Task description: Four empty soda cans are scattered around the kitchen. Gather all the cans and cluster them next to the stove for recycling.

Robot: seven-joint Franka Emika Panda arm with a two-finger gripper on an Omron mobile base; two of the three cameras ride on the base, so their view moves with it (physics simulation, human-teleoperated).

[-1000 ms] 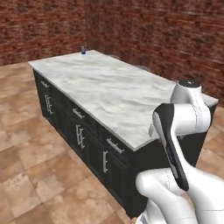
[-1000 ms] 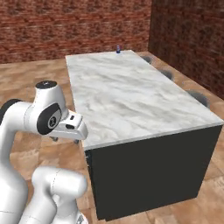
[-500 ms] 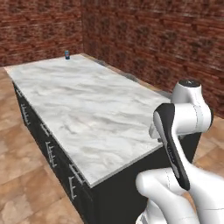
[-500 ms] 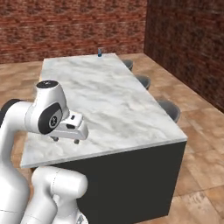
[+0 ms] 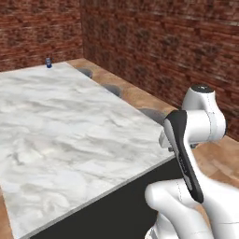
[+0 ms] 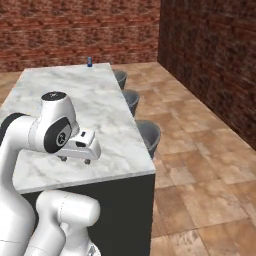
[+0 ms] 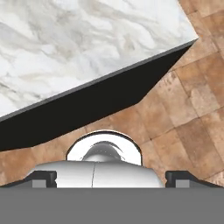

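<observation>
One small blue soda can (image 5: 48,62) stands upright at the far corner of the marble island top (image 5: 65,126); the right base view has the same can (image 6: 89,61) at the island's far end. My gripper (image 6: 75,159) hangs folded close to the base over the island's near edge, far from the can. In the hand view the gripper (image 7: 111,178) is open, its two dark fingertips (image 7: 43,178) wide apart with nothing between them, above the island's edge and the tiled floor. The stove is out of view.
Three grey stools (image 6: 148,137) line the island's right side. Brick walls (image 5: 163,51) close the room behind and to the right. Open tiled floor (image 6: 200,165) lies right of the island.
The whole picture has shifted: the base has driven and swung around the island's near end, so the cabinet fronts have left view. The arm keeps its folded pose.
</observation>
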